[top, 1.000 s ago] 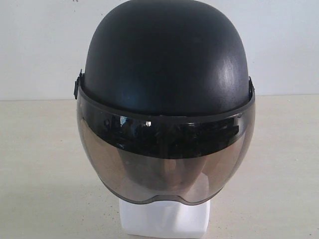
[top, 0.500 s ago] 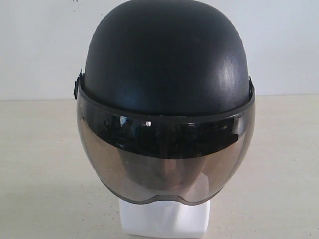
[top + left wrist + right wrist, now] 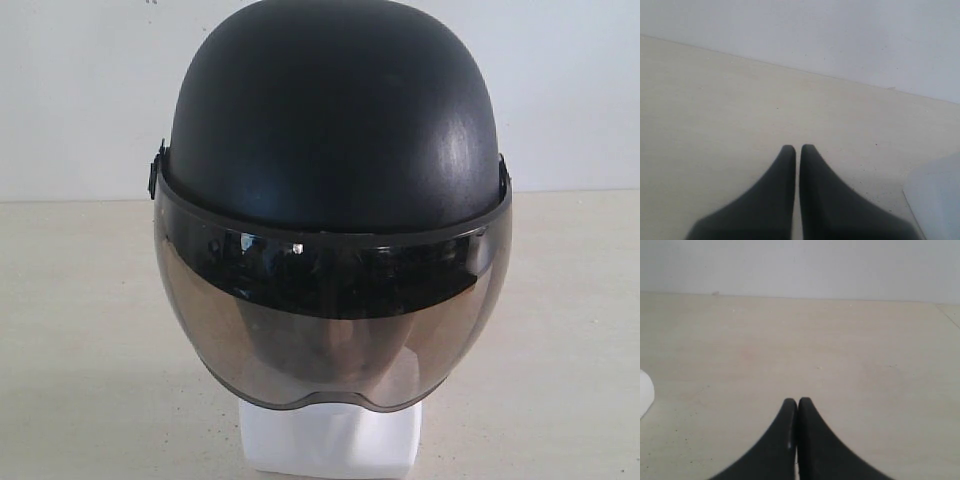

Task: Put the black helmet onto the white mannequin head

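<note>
Black helmet point(image 3: 335, 120) sits squarely on the white mannequin head point(image 3: 330, 445), visor point(image 3: 330, 340) down over the face, while my left gripper point(image 3: 797, 148) and right gripper point(image 3: 797, 401) are both clenched empty over the table point(image 3: 80, 330).

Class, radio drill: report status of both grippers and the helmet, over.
Left gripper shut, empty. Right gripper shut, empty. Black helmet seated on white mannequin head, visor down. No obstruction in view.

This looks like a plain lab or test bench. A pale beige, faintly speckled worktop point(image 3: 80, 350) meets a blank white wall point(image 3: 70, 100). A smooth white mannequin head point(image 3: 330, 445) wearing a matte black visored helmet point(image 3: 330, 120) stands on it.
</note>
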Robot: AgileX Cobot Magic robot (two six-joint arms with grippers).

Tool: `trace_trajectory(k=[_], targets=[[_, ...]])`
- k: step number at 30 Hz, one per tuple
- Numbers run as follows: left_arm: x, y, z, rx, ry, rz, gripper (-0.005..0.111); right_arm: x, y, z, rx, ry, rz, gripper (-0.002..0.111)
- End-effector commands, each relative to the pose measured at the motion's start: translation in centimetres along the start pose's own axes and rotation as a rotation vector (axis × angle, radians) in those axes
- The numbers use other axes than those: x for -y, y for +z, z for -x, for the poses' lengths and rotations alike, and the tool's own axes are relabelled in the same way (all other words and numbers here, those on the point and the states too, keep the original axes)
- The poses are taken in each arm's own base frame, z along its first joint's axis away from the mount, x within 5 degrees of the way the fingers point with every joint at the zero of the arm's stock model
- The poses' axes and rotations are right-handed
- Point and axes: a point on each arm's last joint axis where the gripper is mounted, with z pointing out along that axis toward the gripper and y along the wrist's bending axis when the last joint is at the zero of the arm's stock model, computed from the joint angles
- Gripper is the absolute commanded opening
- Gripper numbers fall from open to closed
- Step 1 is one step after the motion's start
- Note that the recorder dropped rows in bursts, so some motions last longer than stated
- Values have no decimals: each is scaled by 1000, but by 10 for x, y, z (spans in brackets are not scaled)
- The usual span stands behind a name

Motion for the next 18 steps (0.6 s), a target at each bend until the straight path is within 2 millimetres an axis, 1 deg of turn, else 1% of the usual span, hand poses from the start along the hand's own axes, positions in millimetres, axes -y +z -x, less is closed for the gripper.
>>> trace_trajectory(k=[1, 6, 11, 18], targets=[[0, 0, -1, -1, -3, -8, 4, 2, 0, -1, -8, -40, -20, 0], [0, 0, -1, -1, -3, -8, 4, 2, 0, -1, -10, 15, -20, 0], [0, 0, -1, -1, -3, -8, 4, 2, 0, -2, -14, -9, -29, 0], [0, 0, -1, -1, -3, -8, 4, 2, 0, -2, -14, 1, -28, 0]])
